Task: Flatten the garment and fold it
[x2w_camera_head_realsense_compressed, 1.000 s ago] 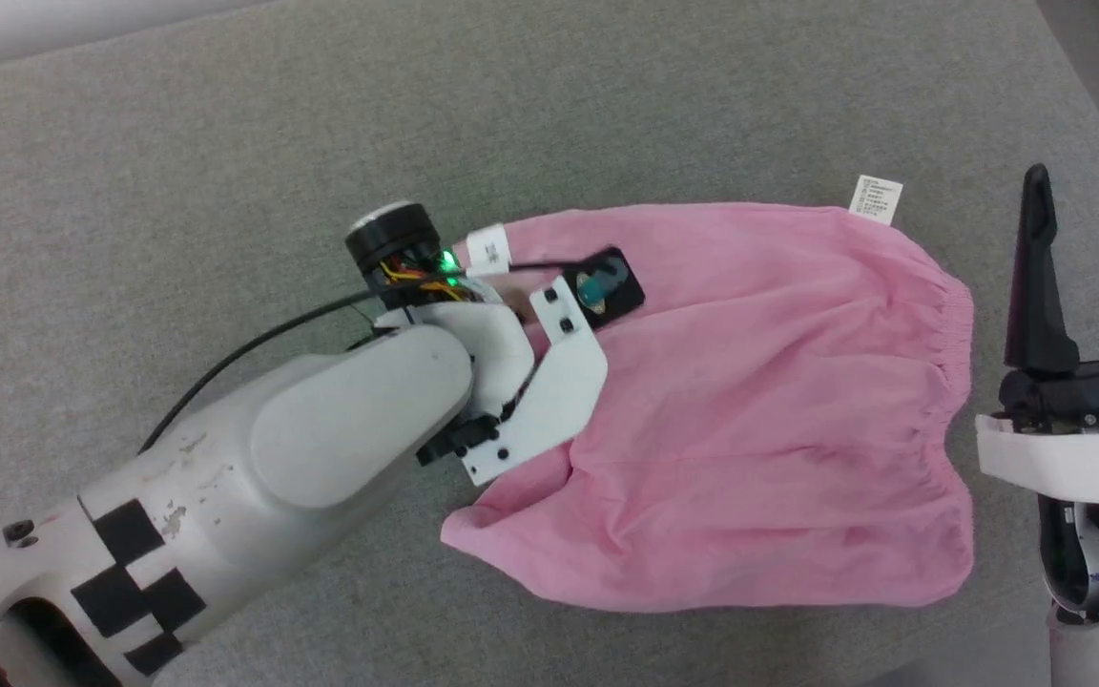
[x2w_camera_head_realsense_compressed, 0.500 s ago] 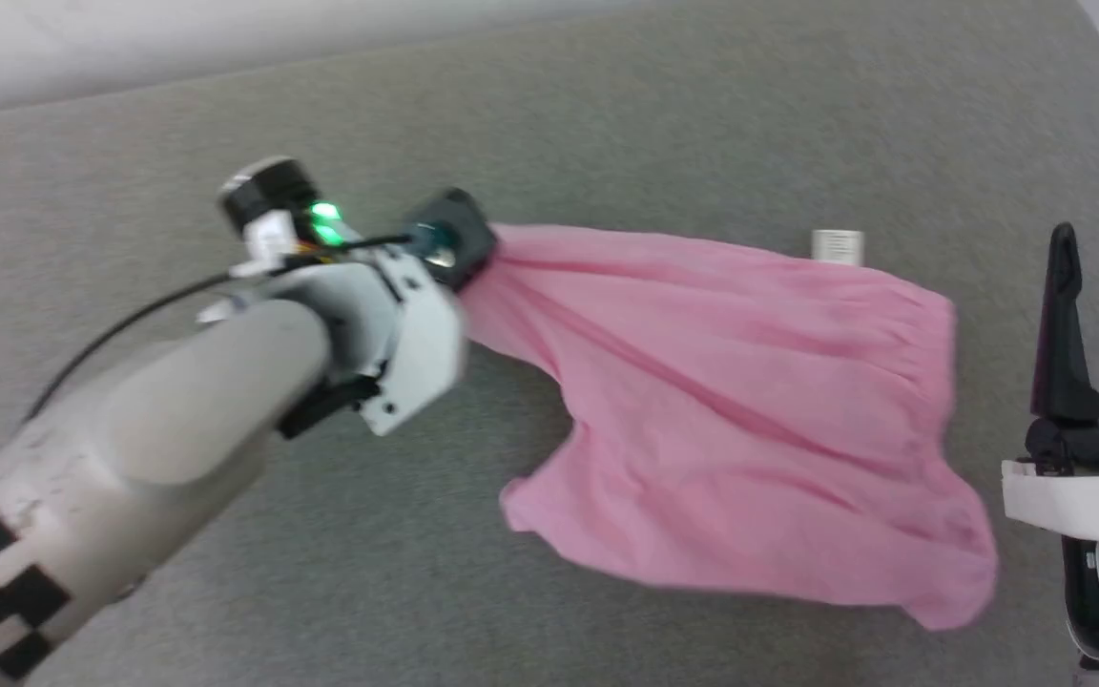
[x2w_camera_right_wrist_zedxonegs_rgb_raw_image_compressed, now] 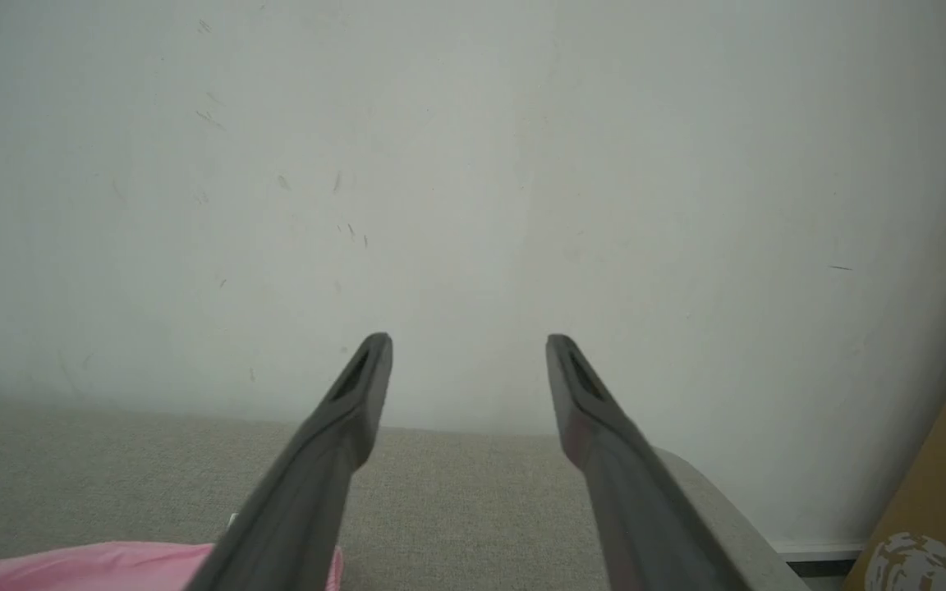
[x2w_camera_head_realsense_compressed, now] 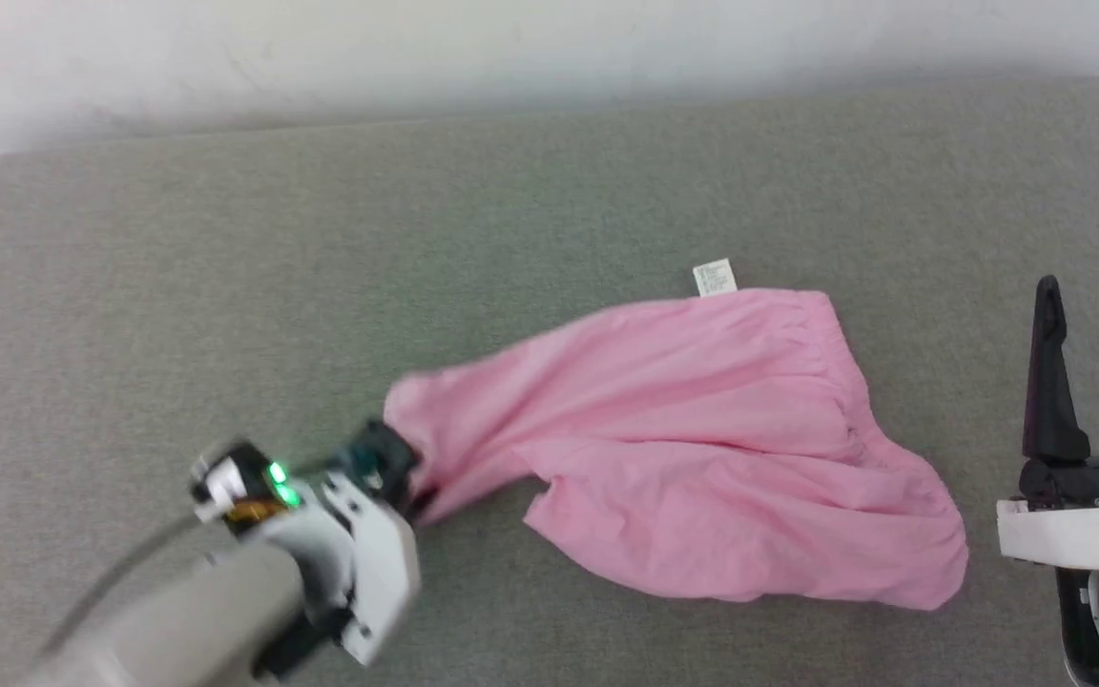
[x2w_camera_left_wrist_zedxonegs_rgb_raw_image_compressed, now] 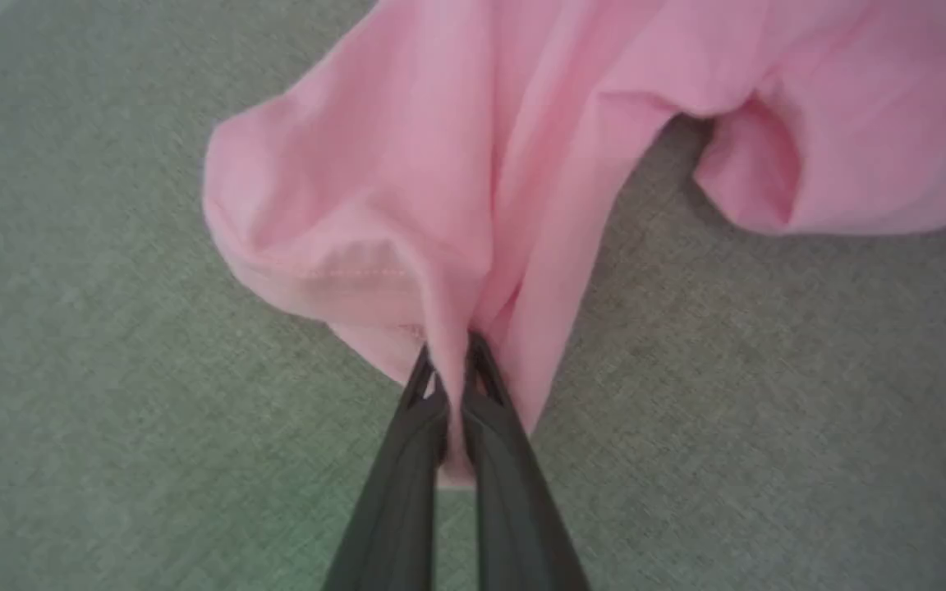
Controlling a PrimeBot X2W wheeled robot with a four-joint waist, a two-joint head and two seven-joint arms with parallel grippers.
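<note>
- The left hand (x2w_camera_left_wrist_zedxonegs_rgb_raw_image_compressed: 448, 355) is pressed together, pinching a bunched edge at the garment's (x2w_camera_head_realsense_compressed: 702, 448) left end.
- The pink garment lies rumpled on the grey surface (x2w_camera_head_realsense_compressed: 225, 286), narrowing toward that hand.
- The right hand (x2w_camera_head_realsense_compressed: 1098, 296), fingers spread and holding nothing, stands right of the cloth, apart from it.
- A white label (x2w_camera_head_realsense_compressed: 715, 278) pokes from the garment's far edge.
- Beyond the surface rises a pale wall (x2w_camera_right_wrist_zedxonegs_rgb_raw_image_compressed: 473, 164).

Plain room: grey upholstery (x2w_camera_head_realsense_compressed: 225, 286), white wall (x2w_camera_head_realsense_compressed: 511, 48)
</note>
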